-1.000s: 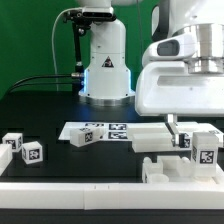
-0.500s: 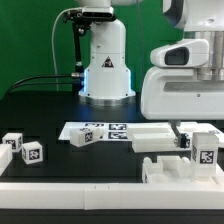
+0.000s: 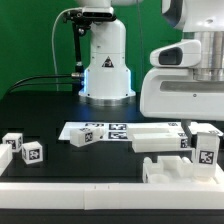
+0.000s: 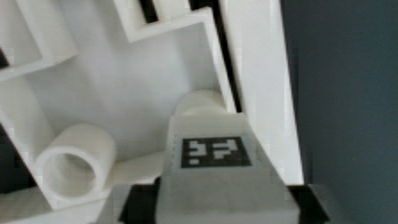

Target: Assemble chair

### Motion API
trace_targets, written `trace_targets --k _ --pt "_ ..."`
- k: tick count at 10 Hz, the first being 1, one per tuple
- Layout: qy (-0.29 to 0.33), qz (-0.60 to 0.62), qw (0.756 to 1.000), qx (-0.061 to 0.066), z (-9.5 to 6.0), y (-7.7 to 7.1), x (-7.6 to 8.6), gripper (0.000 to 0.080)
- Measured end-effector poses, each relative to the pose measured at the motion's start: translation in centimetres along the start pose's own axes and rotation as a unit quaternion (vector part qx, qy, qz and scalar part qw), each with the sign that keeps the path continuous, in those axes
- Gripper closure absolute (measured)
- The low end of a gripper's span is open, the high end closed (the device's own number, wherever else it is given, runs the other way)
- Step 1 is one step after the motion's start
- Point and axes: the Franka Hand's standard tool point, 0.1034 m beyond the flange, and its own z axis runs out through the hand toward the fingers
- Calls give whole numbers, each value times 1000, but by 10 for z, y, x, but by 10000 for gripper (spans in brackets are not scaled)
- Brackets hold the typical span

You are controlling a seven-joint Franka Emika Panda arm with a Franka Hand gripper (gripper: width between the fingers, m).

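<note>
Wrist view: the gripper (image 4: 217,205) stands fairly wide, its dark fingers (image 4: 139,203) on both sides of a white leg (image 4: 217,135), still closing on it. The leg's tag (image 4: 214,151) faces the camera. Its long axis runs straight out from between the fingers toward a slotted white panel (image 4: 107,40), and its far end is squared. Just beside the leg a short round tube (image 4: 71,160) shows its hollow end. In the exterior view the chair lies in loose parts on the black table (image 3: 40,105). The arm (image 3: 185,85) hangs over the cluster at the exterior view's right, and a dark finger shows there. In that cluster a bar (image 3: 150,138) lies flat, long axis across the view, with a tag at its right end. Next to it a chunky piece (image 3: 205,148) turns its tag toward the camera, and a low white piece (image 3: 170,170) sits in front of both. A small block (image 3: 80,138) rests at the marker board (image 3: 105,128) mid-table. At the far left a tagged cube (image 3: 33,152) touches a second cube (image 3: 12,143), near the white rail (image 3: 70,190).
</note>
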Motion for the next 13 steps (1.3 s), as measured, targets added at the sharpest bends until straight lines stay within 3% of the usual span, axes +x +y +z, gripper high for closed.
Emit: trace_targets --k 3,4,6,7,8,9,10,11,12,13 --pt "11 185 983 7 1 -3 0 515" --pt "7 269 963 12 1 -3 0 515" --pt "-10 444 895 32 1 -3 2 515" --pt "-23 479 876 44 2 1 3 515" --pt "-25 506 861 43 2 -1 2 515" --pt "-24 499 865 43 2 0 3 426" --pt "-21 466 884 44 2 1 4 426" --pt "-17 407 912 46 1 4 6 271" --pt "-13 345 937 46 0 5 8 271" --pt "-9 290 956 42 -3 1 6 174"
